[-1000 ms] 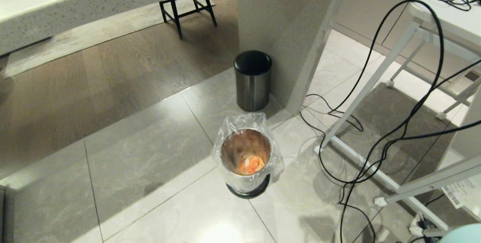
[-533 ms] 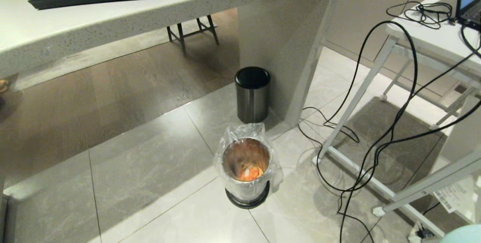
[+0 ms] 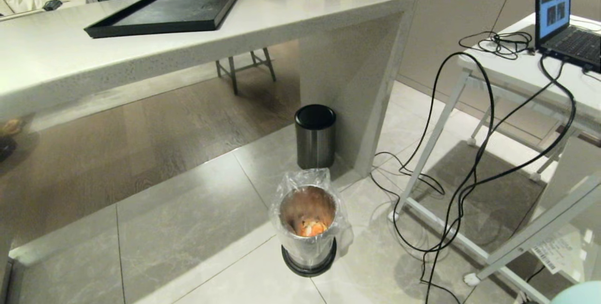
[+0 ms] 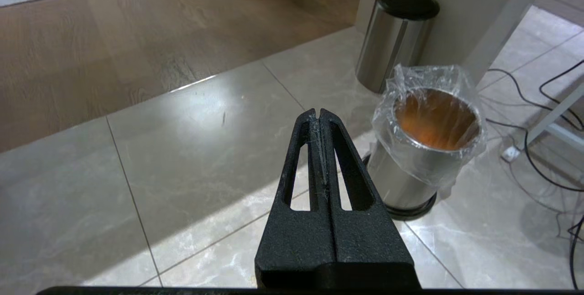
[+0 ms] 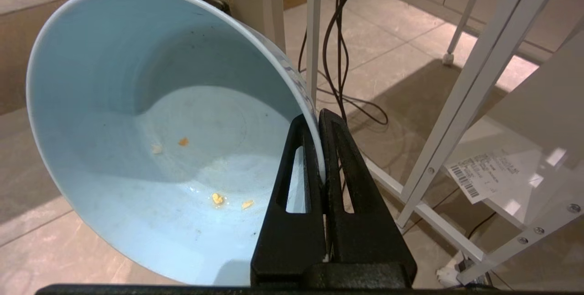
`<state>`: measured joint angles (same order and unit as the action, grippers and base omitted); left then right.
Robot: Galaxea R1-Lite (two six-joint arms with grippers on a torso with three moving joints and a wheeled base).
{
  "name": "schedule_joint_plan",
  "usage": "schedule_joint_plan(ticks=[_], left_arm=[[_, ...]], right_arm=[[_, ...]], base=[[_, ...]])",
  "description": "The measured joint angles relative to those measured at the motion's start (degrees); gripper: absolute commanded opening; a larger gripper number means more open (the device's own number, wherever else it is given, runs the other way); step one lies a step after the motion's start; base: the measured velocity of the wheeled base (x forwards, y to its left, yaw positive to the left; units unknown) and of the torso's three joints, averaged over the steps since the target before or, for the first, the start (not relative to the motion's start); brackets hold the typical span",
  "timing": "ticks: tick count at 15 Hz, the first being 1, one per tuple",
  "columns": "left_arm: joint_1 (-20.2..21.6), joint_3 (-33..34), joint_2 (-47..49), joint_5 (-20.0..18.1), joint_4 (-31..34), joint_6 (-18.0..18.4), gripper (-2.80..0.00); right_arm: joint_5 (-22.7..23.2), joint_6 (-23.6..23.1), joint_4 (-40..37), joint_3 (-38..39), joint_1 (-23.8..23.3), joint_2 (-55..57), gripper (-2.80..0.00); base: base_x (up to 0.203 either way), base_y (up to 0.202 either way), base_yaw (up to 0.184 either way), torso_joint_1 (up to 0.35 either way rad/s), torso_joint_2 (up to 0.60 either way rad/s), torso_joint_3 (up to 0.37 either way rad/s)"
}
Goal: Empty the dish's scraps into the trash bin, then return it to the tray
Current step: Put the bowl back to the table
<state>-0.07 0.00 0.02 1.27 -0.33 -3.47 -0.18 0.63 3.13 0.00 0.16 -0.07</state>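
My right gripper (image 5: 318, 117) is shut on the rim of the dish (image 5: 150, 117), a pale blue bowl with only a few tiny orange and pale crumbs stuck inside; a sliver of the dish (image 3: 580, 293) shows at the head view's bottom right corner. The trash bin (image 3: 307, 222), metal with a clear bag over its rim, stands on the floor tiles with orange scraps (image 3: 311, 228) at its bottom. The black tray (image 3: 164, 12) lies on the pale counter at the upper left. My left gripper (image 4: 318, 113) is shut and holds nothing, hanging above the tiles beside the trash bin (image 4: 429, 149).
A steel bin with a black lid (image 3: 315, 136) stands behind the trash bin against the counter's end panel (image 3: 352, 83). On the right a white-framed table (image 3: 516, 74) carries a laptop (image 3: 561, 17), and black cables (image 3: 450, 191) loop over the floor.
The whole head view has tilted upward: the counter top and the black tray have come into sight, and the bins sit lower in the picture. Nothing on the floor has moved.
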Motion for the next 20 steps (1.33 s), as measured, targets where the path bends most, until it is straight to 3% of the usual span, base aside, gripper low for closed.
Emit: schedule_joint_plan(ticks=[20], left_arm=[[0.0, 0.0, 0.0, -0.1, 0.0, 0.0, -2.8]], right_arm=[[0.0, 0.1, 0.0, 0.0, 0.0, 0.0, -2.8]], base=[[0.0, 0.0, 0.0, 0.001, 0.0, 0.012]])
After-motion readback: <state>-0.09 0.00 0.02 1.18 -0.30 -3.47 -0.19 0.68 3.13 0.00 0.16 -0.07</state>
